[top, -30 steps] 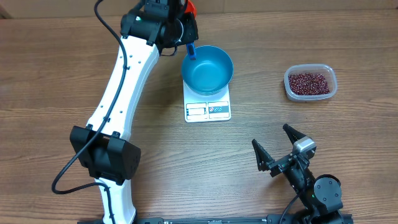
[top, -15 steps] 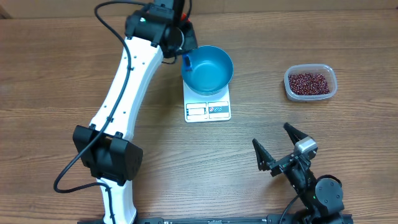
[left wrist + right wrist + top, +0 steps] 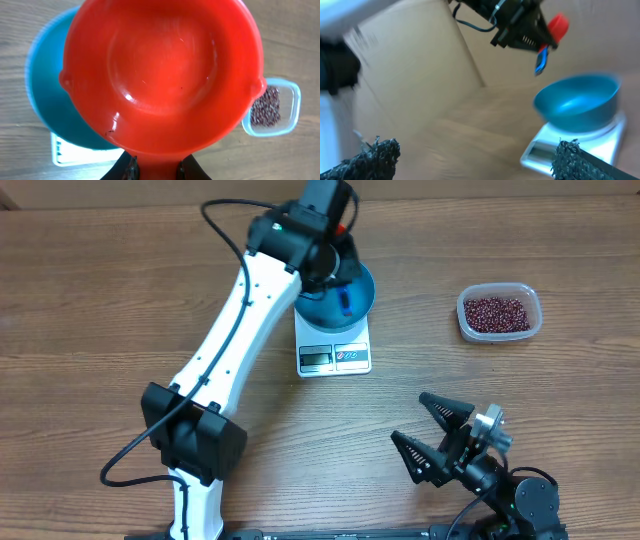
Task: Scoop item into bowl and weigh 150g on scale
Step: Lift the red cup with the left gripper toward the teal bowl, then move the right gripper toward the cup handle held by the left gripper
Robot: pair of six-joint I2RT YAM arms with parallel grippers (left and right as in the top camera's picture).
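A round, deep, bright blue bowl (image 3: 364, 298) sits on a small flat white scale (image 3: 335, 358). Both are near the 12 o'clock side of the brown wooden desk (image 3: 100, 300). The scale's little screen and buttons poke out from under the bowl on the 6 o'clock side.

The left tool (image 3: 156, 170) hangs over the bowl, up in the air and not touching it. Its two fingers are squeezed nearly together on the handle of a shiny round red plastic scoop (image 3: 160, 75). From the left wrist view the scoop covers much of the bowl. A small blue part hangs down from the scoop, over the bowl.

The small dark red-brown beans (image 3: 497, 312) lie in a heap in a clear plastic tub with rounded corners (image 3: 499, 288). The tub stands at 3 o'clock from the bowl, well apart from it.

The right tool (image 3: 407, 416) is at about 5 o'clock on the desk, far from the bowl and the tub. Its black fingers are spread as wide as they go, and nothing is between them.
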